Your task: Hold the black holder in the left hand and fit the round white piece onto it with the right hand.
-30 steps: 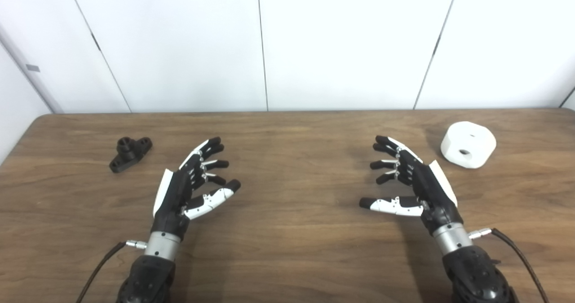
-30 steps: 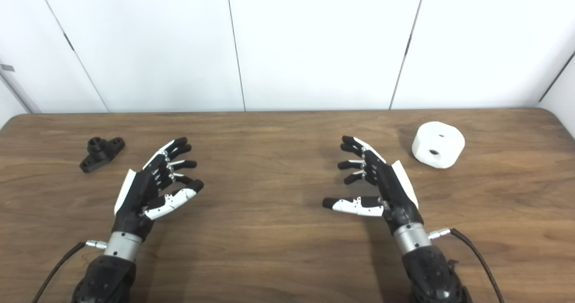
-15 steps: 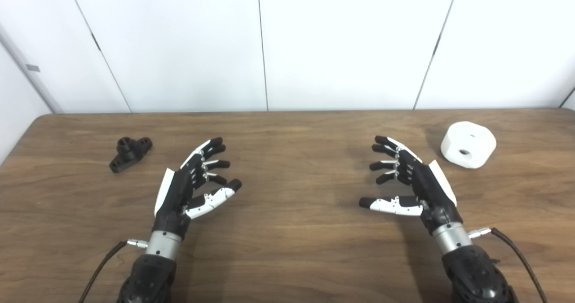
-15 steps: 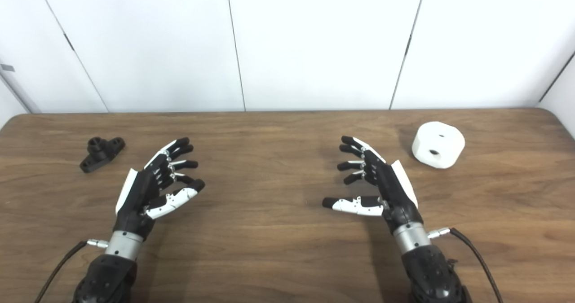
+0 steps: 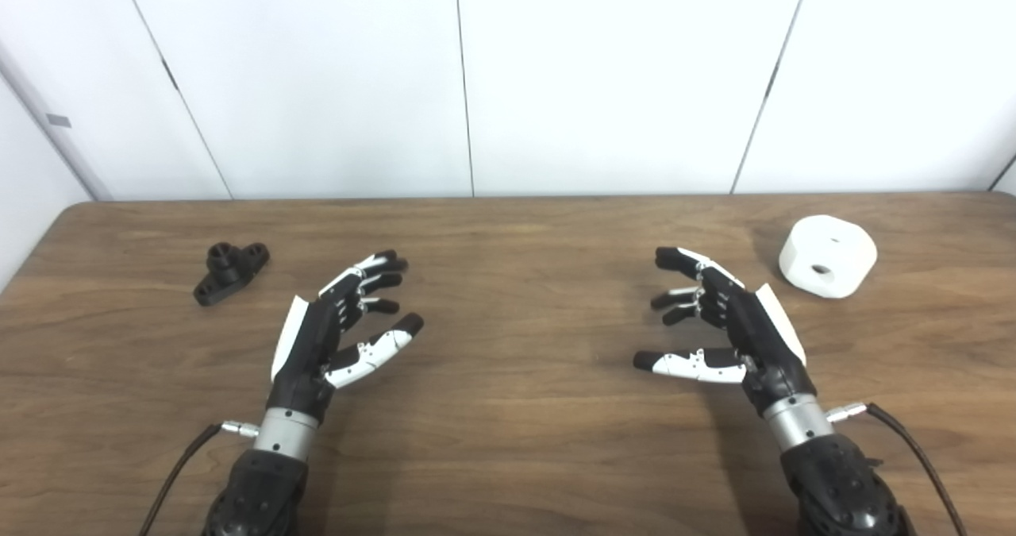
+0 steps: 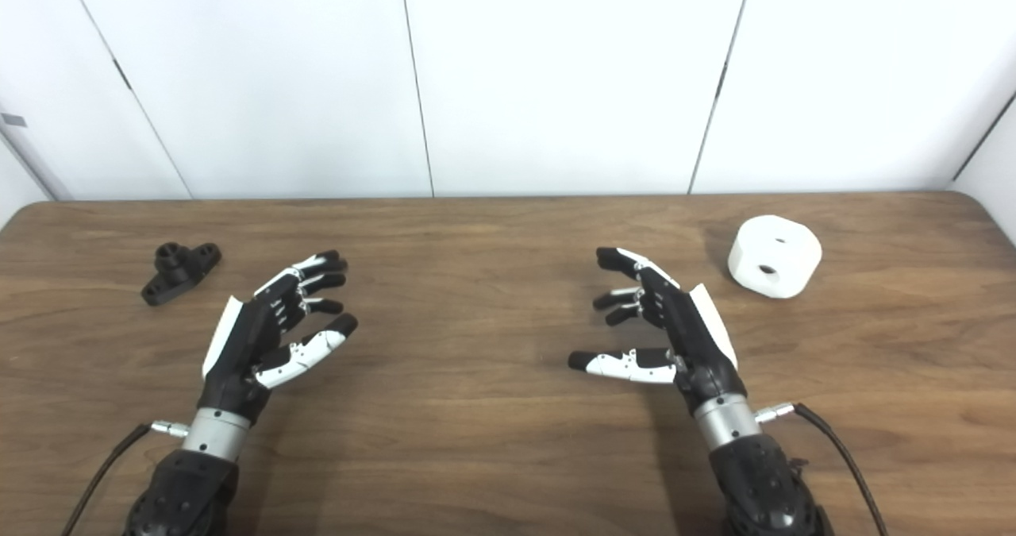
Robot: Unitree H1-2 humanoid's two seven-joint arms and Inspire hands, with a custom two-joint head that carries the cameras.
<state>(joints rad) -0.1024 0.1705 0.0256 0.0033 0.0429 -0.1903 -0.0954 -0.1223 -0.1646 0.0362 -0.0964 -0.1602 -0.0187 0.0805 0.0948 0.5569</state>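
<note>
On the brown wood-grain table (image 5: 508, 441), the small black plastic holder (image 5: 230, 271) lies near the far left corner, well apart from the black-and-white left hand (image 5: 333, 337). That hand hovers with fingers spread and palm turned inward, holding nothing. The round white piece (image 5: 827, 256), with two holes showing, sits at the far right, near the black-and-white right hand (image 5: 734, 333), which is also spread and empty. Bare tabletop lies between each hand and its part. White wall panels (image 5: 603, 75) stand behind the table.
</note>
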